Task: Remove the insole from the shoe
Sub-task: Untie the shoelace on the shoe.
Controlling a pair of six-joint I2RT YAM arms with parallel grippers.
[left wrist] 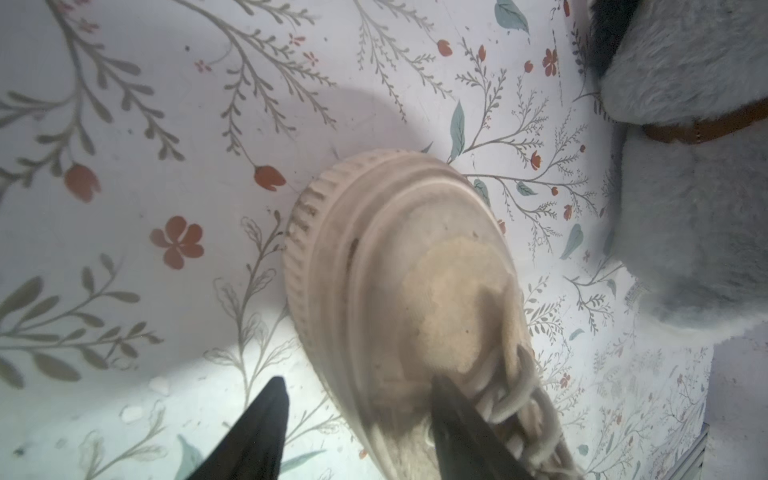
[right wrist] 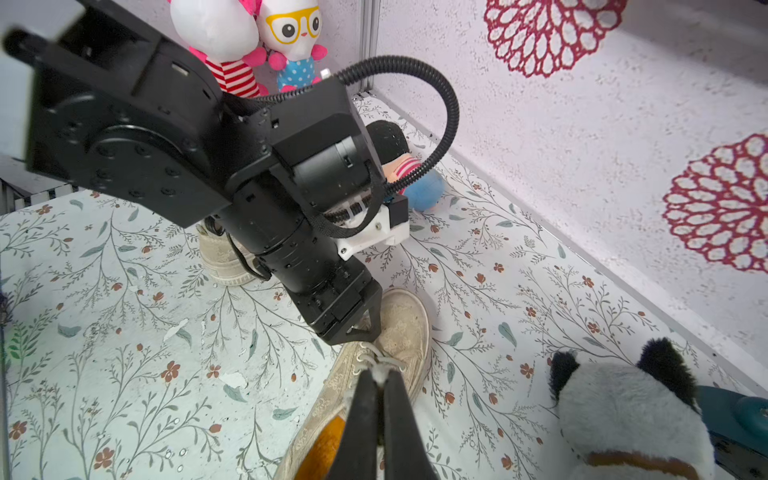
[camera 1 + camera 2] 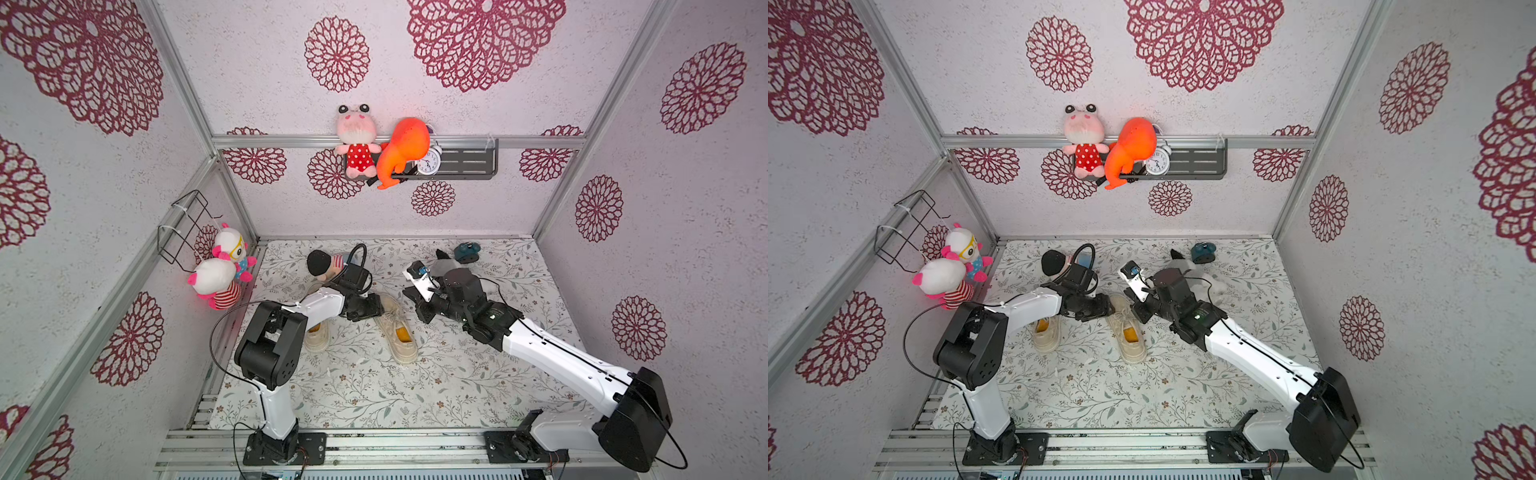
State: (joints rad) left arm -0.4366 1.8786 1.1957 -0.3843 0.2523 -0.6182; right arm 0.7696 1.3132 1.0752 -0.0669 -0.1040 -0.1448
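In both top views the shoe [image 3: 395, 347] lay on the floral mat [image 3: 374, 395], toe toward the back wall, with the orange insole [image 3: 402, 333] seated inside. I judged I was at the bracing step, with no pull begun. My left arm was bent elbow-high and reached across, putting my left gripper [image 3: 374, 306] over the toe. My right gripper [image 3: 420, 316] came in from the other side, high over the mat.

In the left wrist view my left gripper [image 1: 357, 380] stood partly apart, clamping nothing. One finger was over the mat beside the toe and the other against the laced upper.

In the right wrist view my right gripper [image 2: 379, 374] was pressed closed with its tips in the air well above the shoe. It pinched no lace. The next move, I reckoned, called for the left to pin the toe. The right would then part its fingers and reach back for the insole's heel edge.
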